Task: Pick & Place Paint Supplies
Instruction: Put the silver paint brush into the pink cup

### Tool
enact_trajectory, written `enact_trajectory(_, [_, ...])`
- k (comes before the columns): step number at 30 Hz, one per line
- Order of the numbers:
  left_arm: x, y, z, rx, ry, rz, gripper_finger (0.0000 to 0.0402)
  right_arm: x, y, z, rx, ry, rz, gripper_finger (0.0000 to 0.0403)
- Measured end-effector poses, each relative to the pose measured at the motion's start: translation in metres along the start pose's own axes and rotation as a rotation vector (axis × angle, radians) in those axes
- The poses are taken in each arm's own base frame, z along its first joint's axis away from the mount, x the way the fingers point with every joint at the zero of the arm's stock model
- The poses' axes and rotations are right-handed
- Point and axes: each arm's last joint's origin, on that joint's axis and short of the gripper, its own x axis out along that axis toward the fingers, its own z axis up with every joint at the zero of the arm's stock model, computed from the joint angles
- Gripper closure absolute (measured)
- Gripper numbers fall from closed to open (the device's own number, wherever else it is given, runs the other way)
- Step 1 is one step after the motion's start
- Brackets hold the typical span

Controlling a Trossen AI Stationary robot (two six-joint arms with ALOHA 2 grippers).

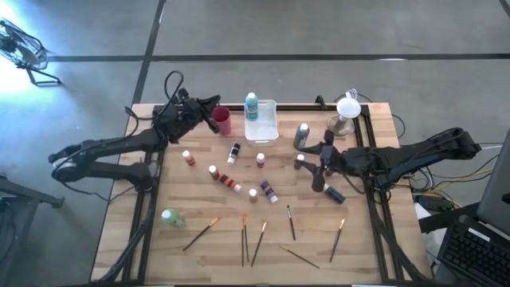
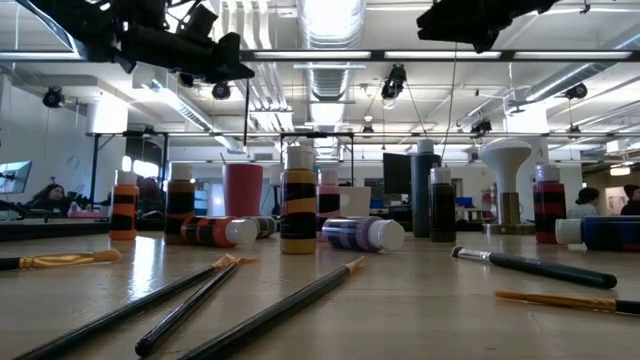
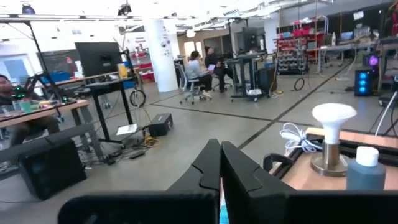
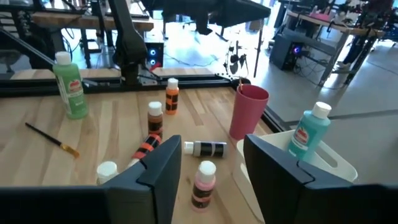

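My right gripper (image 4: pixel 211 165) has its fingers spread about halfway, holding nothing, above a small dark white-capped paint bottle (image 4: pixel 203 183); left gripper (image 3: pixel 221 171) fingers pressed together, empty, beside the magenta cup (image 1: pixel 222 121).

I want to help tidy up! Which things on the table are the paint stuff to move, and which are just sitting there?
Paint stuff for the job:
- small paint bottles
- teal bottle, standing in the tray
- green bottle
- grey bottle
- paintbrushes

Just sitting there:
- magenta cup
- white tray
- white mushroom-shaped stand
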Motion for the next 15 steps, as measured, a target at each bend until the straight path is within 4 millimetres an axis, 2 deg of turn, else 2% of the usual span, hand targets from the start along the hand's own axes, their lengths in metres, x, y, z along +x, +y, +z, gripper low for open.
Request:
enact_trajectory(8, [-0.002, 0.01, -0.015, -0.03, 0.015, 0.013, 0.0401, -0.006, -0.003, -0.007, 0.02, -0.01, 0.001, 0.025])
enact_trajectory(15, [-0.004, 0.01, -0.024, -0.045, 0.003, 0.003, 0.0401, -0.005, -0.003, -0.007, 0.017, -0.008, 0.001, 0.0236])
